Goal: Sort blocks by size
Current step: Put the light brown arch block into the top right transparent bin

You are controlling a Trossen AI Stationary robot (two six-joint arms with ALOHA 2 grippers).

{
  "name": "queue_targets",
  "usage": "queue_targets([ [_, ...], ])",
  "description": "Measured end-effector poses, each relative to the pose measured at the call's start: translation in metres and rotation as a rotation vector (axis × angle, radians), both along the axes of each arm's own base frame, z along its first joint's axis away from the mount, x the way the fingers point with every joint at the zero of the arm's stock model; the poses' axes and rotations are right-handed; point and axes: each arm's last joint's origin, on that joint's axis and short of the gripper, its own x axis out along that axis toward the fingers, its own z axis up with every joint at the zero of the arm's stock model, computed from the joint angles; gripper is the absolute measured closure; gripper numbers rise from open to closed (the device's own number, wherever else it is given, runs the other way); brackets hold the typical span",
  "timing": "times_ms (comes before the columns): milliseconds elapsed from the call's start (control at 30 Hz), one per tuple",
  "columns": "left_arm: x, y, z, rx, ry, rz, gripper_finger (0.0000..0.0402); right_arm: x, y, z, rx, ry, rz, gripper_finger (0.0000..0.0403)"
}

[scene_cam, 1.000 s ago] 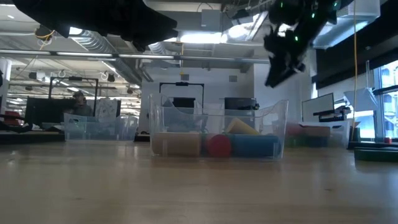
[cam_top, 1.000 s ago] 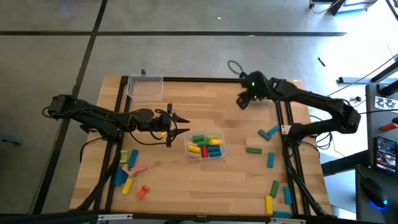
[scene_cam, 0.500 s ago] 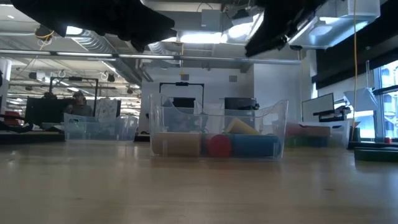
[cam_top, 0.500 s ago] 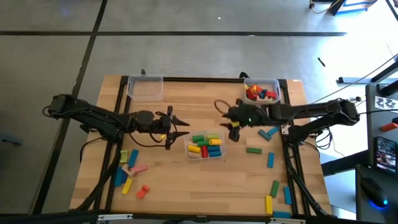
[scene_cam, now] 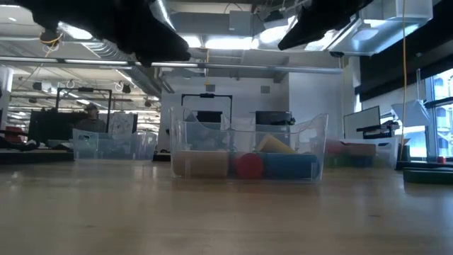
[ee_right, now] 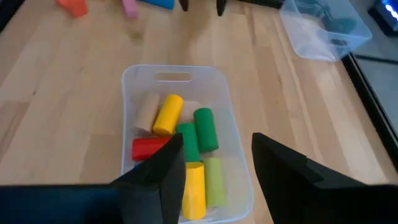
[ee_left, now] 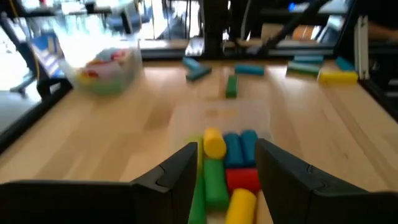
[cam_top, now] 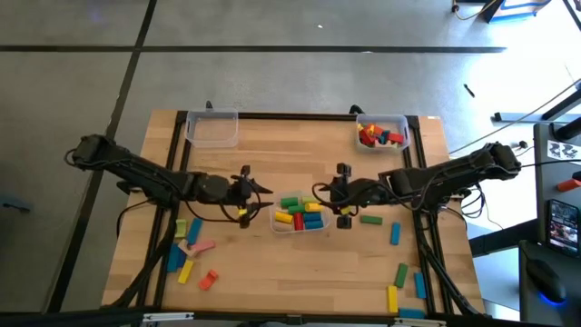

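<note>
Right gripper [cam_top: 342, 194] has swung from far-right bin [cam_top: 382, 132] to right edge of centre bin [cam_top: 301, 213]; fingers apart, nothing between them. Left gripper [cam_top: 243, 192] has edged closer to same bin's left side; fingers likewise apart, empty. Blocks: some in centre bin, some in far-right bin, loose ones [cam_top: 189, 247] at near-left and more at table's right. Far-left bin [cam_top: 211, 127] looks empty. Judgement: drop-off done, next pick pending.
</note>
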Motion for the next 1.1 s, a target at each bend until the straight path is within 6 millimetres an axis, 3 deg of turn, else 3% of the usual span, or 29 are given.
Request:
queue_targets([
  [333, -0.001, -0.031, 0.039, -0.042, 0.231, -0.013, 0.0247, 0.002, 0.003, 0.003, -0.023, -0.028, 0.081, 0.0226],
  [500, -0.009, -0.041, 0.050, -0.114, 0.333, 0.007, 0.0247, 0.001, 0.005, -0.004, 0.060, -0.008, 0.122, 0.0226],
  [733, -0.031, -0.059, 0.039, -0.207, 0.517, 0.054, 0.0247, -0.003, 0.002, -0.024, 0.022, 0.017, 0.070, 0.0226],
  [1100, -0.051, -0.098, -0.005, -0.374, 1.010, -0.013, 0.0247, -0.002, 0.002, -0.023, 0.028, -0.008, 0.070, 0.0226],
])
